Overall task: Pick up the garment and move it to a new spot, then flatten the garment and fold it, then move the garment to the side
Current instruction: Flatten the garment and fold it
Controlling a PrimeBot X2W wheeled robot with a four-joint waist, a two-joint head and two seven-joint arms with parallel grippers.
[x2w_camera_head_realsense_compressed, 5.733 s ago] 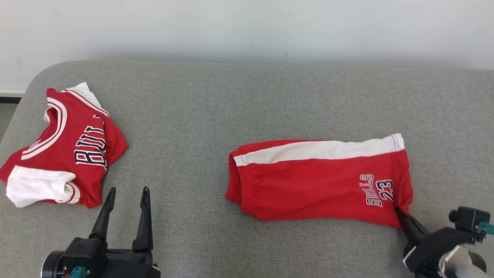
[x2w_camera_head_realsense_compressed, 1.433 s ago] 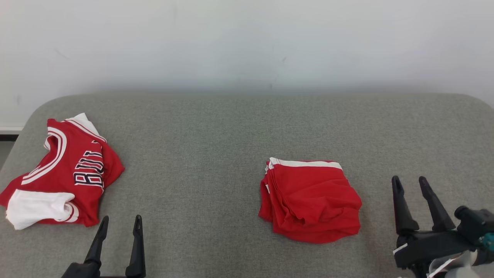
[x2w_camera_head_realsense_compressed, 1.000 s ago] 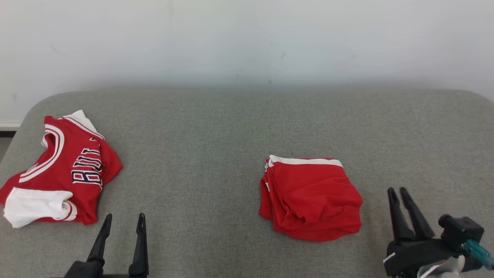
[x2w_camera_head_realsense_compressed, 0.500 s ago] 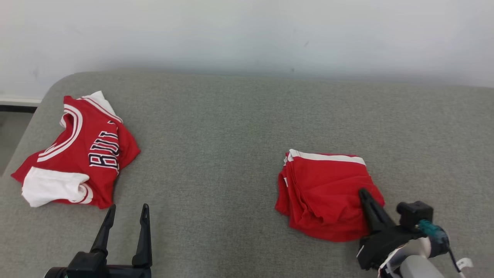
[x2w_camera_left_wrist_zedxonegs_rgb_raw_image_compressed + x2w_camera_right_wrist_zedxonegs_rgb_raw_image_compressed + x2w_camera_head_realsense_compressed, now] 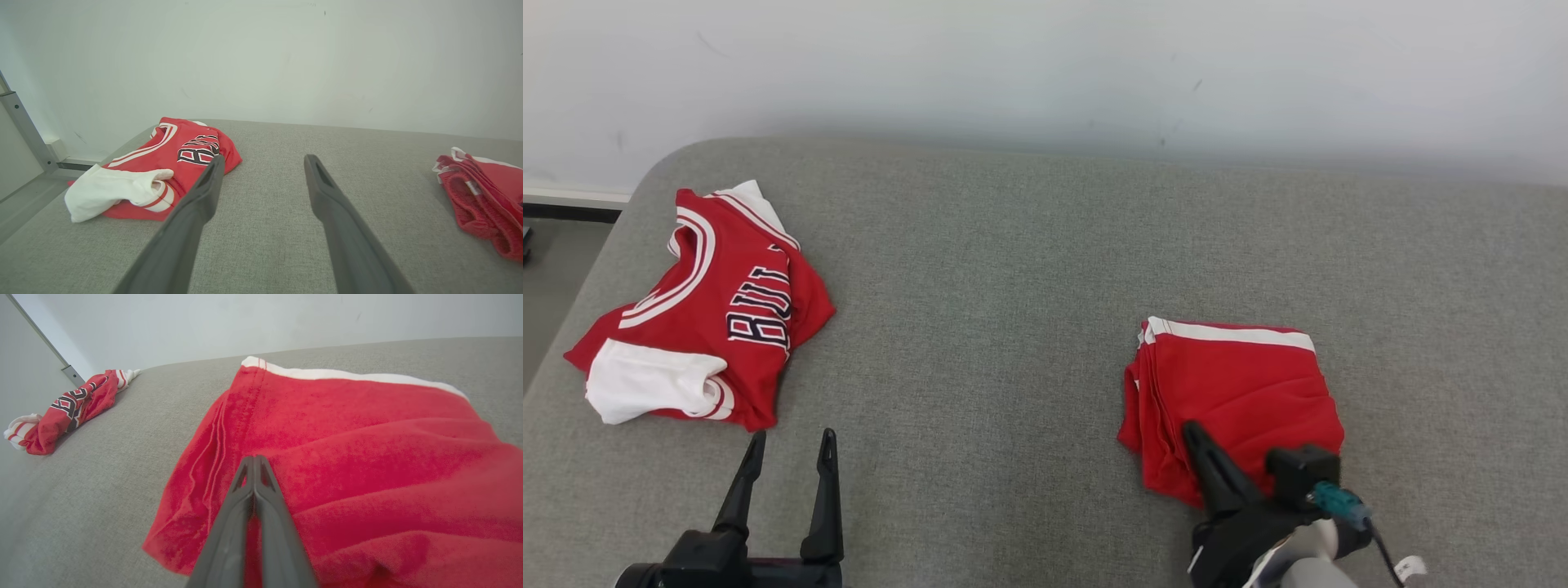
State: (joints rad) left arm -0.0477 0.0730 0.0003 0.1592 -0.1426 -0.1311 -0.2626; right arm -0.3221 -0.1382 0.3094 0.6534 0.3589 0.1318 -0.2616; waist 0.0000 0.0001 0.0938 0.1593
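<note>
Folded red fabric shorts (image 5: 1241, 392) may unfold if right gripper (image 5: 1190, 431), fingers pressed together, drags the top layer; left gripper (image 5: 794, 437) fingers wide

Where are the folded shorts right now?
Head view: the folded red shorts lie right of centre on the grey cushion, the right gripper with shut jaws over their near edge, the jersey far off at left.

Light bright, even, diffuse. White wall (image 5: 1045, 57) shades to a soft grey band where it meets the grey upholstered surface (image 5: 980, 269). Faint soft-edged shadows hug the folded red shorts (image 5: 1241, 384) and the red jersey (image 5: 678, 335). Wrist views bow at the edges; the metal rail (image 5: 26, 126) leans. Right wrist view: near cloth grainy, right gripper (image 5: 254, 458) goes soft toward the bottom edge.
</note>
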